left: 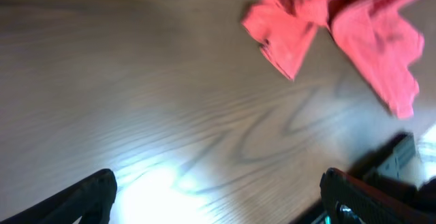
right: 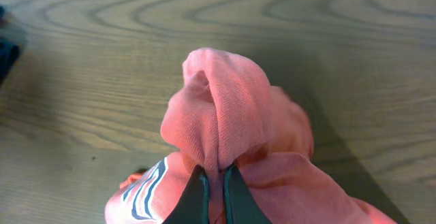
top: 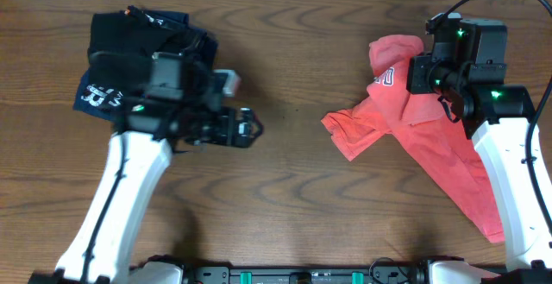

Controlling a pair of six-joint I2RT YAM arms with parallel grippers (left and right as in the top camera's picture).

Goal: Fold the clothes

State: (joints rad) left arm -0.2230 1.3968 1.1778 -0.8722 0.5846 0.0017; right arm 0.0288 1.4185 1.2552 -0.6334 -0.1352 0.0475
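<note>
Nearest us on the right, the coral-red short-sleeved cotton T-shirt (top: 405, 124) trails crumpled across the brown wooden table (top: 293, 198). We see no fold in it, so we judge the whole folding lies ahead. Further in, left of centre, our left gripper (top: 248, 129) hangs with jaws wide apart, holding nothing. Beyond, far right, our right gripper (right: 214, 183) has its jaws clamped on a bunched ridge of the shirt. Far left lie a folded navy garment with white lettering (top: 99, 94) and a folded black garment (top: 112, 32).
</note>
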